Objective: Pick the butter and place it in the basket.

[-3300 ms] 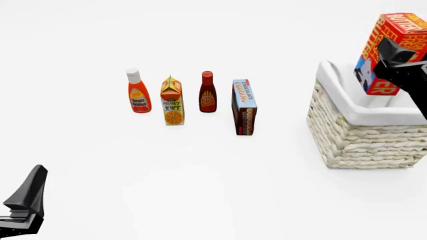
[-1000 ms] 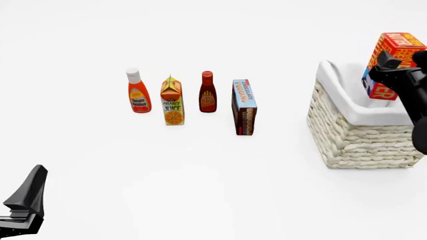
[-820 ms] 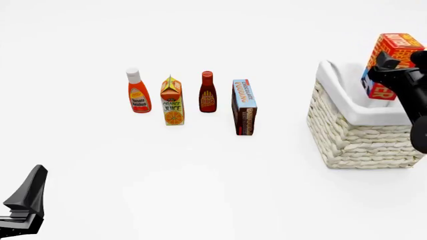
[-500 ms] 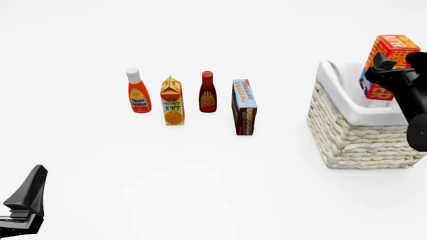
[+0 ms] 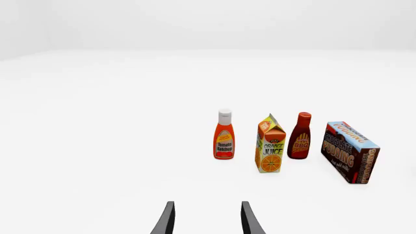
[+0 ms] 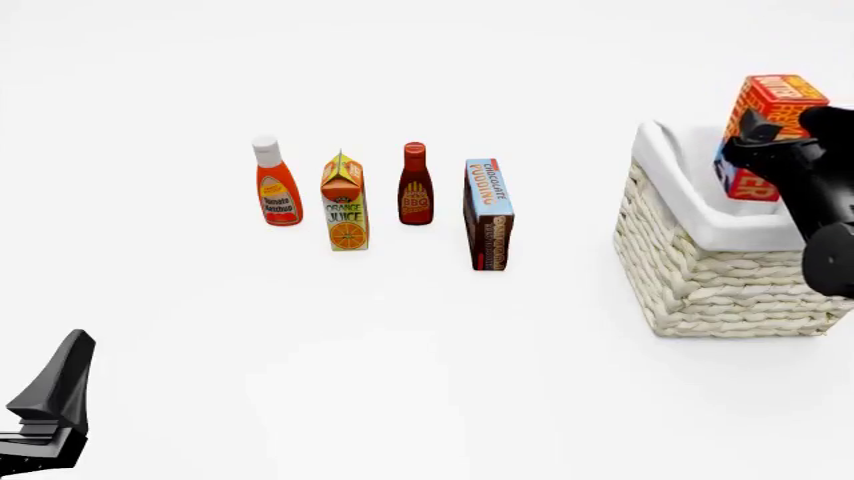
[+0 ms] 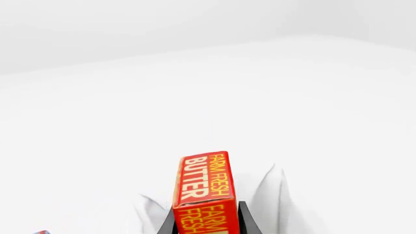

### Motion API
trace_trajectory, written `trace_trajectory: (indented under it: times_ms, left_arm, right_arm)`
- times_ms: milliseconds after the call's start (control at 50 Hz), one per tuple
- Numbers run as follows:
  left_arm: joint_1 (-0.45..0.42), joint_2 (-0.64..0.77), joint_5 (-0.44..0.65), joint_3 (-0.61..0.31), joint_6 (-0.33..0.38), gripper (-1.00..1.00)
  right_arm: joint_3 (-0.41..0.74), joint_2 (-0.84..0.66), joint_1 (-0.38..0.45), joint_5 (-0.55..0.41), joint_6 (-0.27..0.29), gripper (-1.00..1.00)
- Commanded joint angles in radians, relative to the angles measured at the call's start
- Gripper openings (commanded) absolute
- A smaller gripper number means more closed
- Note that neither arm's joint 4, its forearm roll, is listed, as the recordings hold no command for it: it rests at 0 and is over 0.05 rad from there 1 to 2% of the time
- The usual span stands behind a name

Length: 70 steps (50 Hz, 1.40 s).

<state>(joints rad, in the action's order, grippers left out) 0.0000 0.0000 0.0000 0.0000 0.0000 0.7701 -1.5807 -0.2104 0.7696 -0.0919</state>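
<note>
The butter (image 6: 763,120), a red-orange carton with yellow lettering and a blue panel, hangs tilted over the back part of the basket (image 6: 714,265), a cream wicker basket with a white cloth liner. My right gripper (image 6: 758,132) is shut on the butter; in the right wrist view the butter (image 7: 203,187) sits between the two dark fingers (image 7: 247,222), above the liner (image 7: 273,190). My left gripper (image 5: 206,222) is open and empty, low at the near left of the table, where it also shows in the front view (image 6: 47,410).
A row of groceries stands at mid-table: a tomato ketchup bottle (image 6: 276,183), an orange juice carton (image 6: 344,203), a BBQ sauce bottle (image 6: 415,184) and a chocolate pudding box (image 6: 489,213). All four also show in the left wrist view, the ketchup (image 5: 224,141) leftmost.
My right gripper has carried the butter down and slightly to the left, over the basket's opening. The left arm and the groceries have not moved.
</note>
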Motion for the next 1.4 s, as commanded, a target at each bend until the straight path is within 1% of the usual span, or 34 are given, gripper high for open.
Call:
trace_trajectory:
  times_ms: [20,200,220,280,700,860,940,1020,1040,1300,1360,1400]
  left_arm:
    - [0.0,0.0,0.0,0.0,0.0,1.0]
    - [0.0,0.0,0.0,0.0,0.0,1.0]
    - [0.0,0.0,0.0,0.0,0.0,1.0]
    - [0.0,0.0,0.0,0.0,0.0,1.0]
    - [0.0,0.0,0.0,0.0,0.0,1.0]
    - [0.0,0.0,0.0,0.0,0.0,1.0]
    - [0.0,0.0,0.0,0.0,0.0,1.0]
    - [0.0,0.0,0.0,0.0,0.0,1.0]
    - [0.0,0.0,0.0,0.0,0.0,1.0]
    - [0.0,0.0,0.0,0.0,0.0,1.0]
    - [0.0,0.0,0.0,0.0,0.0,1.0]
    - [0.0,0.0,0.0,0.0,0.0,1.0]
  right_arm:
    - [0.029,-0.021,-0.004,0.014,-0.015,-1.0]
    - [0.037,-0.047,-0.022,0.01,-0.02,-1.0]
    - [0.033,-0.042,-0.027,0.015,-0.018,1.0]
    - [0.03,-0.035,-0.028,0.01,-0.027,1.0]
    - [0.011,0.015,-0.025,0.0,-0.03,1.0]
    - [-0.007,0.073,-0.02,-0.028,-0.033,1.0]
    - [-0.024,0.135,-0.005,-0.058,-0.04,1.0]
    - [-0.054,0.206,0.025,-0.087,-0.034,1.0]
    - [-0.066,0.231,0.041,-0.099,-0.028,1.0]
    - [-0.2,0.502,0.096,-0.223,-0.016,1.0]
    - [-0.238,0.565,0.121,-0.254,-0.007,1.0]
    - [-0.256,0.608,0.134,-0.279,-0.012,1.0]
